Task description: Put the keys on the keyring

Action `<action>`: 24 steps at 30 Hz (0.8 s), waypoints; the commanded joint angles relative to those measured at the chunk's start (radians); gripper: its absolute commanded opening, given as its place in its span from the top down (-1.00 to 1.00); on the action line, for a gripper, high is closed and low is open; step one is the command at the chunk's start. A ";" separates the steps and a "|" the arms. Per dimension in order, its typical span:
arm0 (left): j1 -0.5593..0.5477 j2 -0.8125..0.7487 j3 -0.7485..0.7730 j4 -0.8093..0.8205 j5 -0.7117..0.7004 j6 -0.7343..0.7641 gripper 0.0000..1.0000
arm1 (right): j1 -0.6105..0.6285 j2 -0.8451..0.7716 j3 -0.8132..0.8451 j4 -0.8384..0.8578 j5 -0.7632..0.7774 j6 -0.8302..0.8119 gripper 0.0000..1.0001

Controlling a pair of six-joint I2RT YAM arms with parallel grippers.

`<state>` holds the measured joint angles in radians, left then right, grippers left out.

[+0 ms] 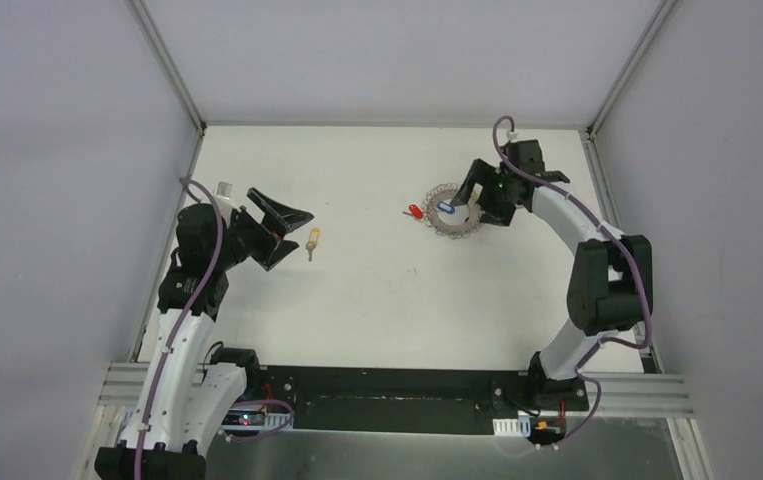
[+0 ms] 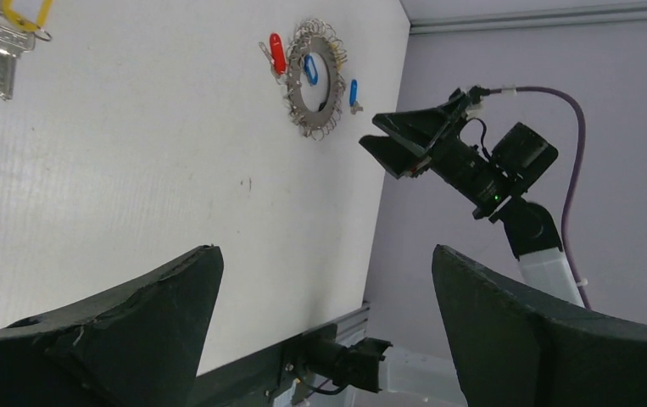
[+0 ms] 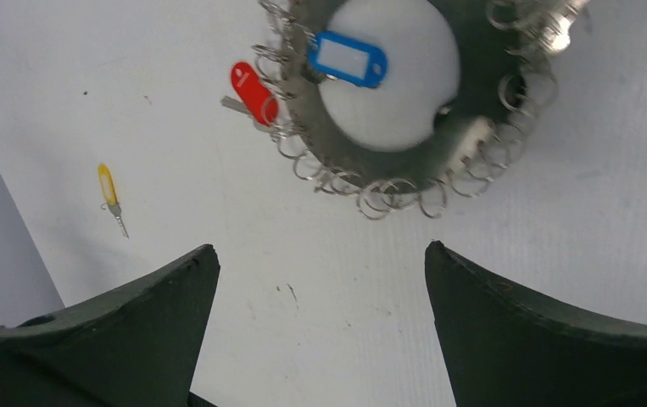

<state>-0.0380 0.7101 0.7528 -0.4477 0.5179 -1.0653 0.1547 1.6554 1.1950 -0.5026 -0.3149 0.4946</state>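
Note:
The keyring (image 1: 451, 222), a grey ring of wiry coils, lies at the back right of the table. A blue-headed key (image 1: 446, 208) lies in its hollow centre and a red-headed key (image 1: 416, 211) lies at its left rim. A yellow-headed key (image 1: 312, 240) lies alone at the left. My right gripper (image 1: 477, 205) hovers open and empty just right of the ring; its wrist view shows the ring (image 3: 404, 165), the blue head (image 3: 347, 59) and the red head (image 3: 253, 91) ahead of the gripper (image 3: 320, 254). My left gripper (image 1: 300, 232) is open and empty beside the yellow-headed key (image 2: 14, 34).
The left wrist view shows a second small blue tag (image 2: 354, 91) just outside the ring (image 2: 315, 80), near the right gripper (image 2: 404, 144). Grey walls enclose the white table (image 1: 377, 300) on three sides. A metal rail (image 1: 397, 385) runs along the near edge.

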 commanded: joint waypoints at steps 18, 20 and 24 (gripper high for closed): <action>0.003 0.044 -0.045 0.160 0.140 -0.106 -0.98 | 0.182 0.574 0.705 -0.380 0.133 -0.215 -0.88; 0.003 0.049 -0.047 0.165 0.142 -0.106 -0.98 | 0.186 0.585 0.692 -0.381 0.116 -0.221 -0.88; 0.003 0.059 -0.047 0.178 0.156 -0.088 -0.98 | 0.203 0.603 0.645 -0.373 0.031 -0.247 -0.89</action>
<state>-0.0380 0.7662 0.7040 -0.3275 0.6392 -1.1610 0.3412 2.2478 1.8481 -0.8520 -0.2176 0.2863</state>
